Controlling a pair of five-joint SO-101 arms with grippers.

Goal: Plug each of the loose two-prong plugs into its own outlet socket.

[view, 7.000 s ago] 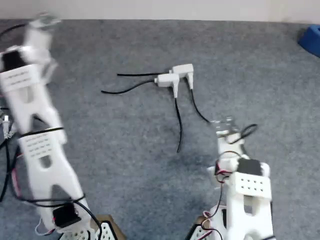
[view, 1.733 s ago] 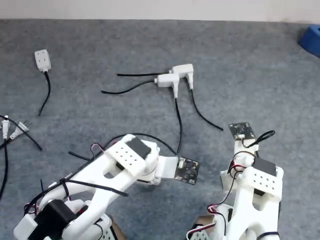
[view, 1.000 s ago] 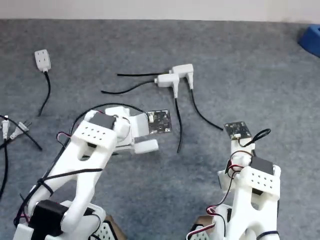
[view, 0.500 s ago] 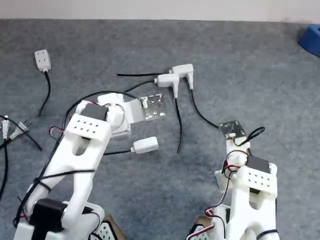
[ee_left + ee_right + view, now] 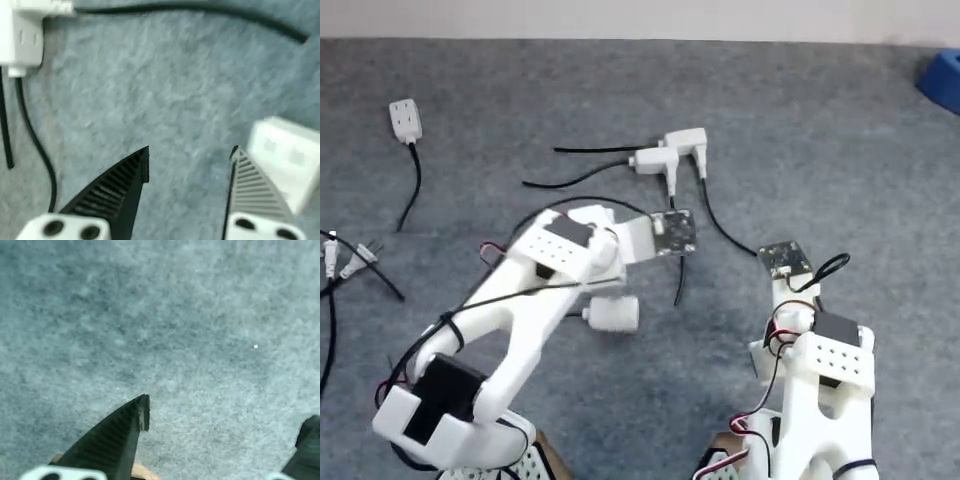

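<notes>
1. Grey carpet covering the table (image 5: 840,120).
2. L gripper (image 5: 189,160): fingers spread apart, the gap over carpet.
3. R gripper (image 5: 226,422): fingers spread wide, hanging over carpet.
4. White rectangular plastic outlet block (image 5: 286,156): on carpet, just beside L gripper's grey finger, outside the gap.
5. Small white two-prong plugs w/ black cords (image 5: 353,263): at far-left edge, well apart from both grippers.

- Grey carpeted surface (image 5: 840,150).
- White socket (image 5: 405,120) at the far left, its black cord (image 5: 412,190) trailing toward the near side.
- Two white connectors (image 5: 670,150), touching, mid-surface; black cords (image 5: 675,240) run left and nearward from them.
- White block (image 5: 613,312) nearer than the connectors.
- Two-prong plugs (image 5: 350,262) at the left edge.
- Blue object (image 5: 942,80) in the far right corner.
</notes>
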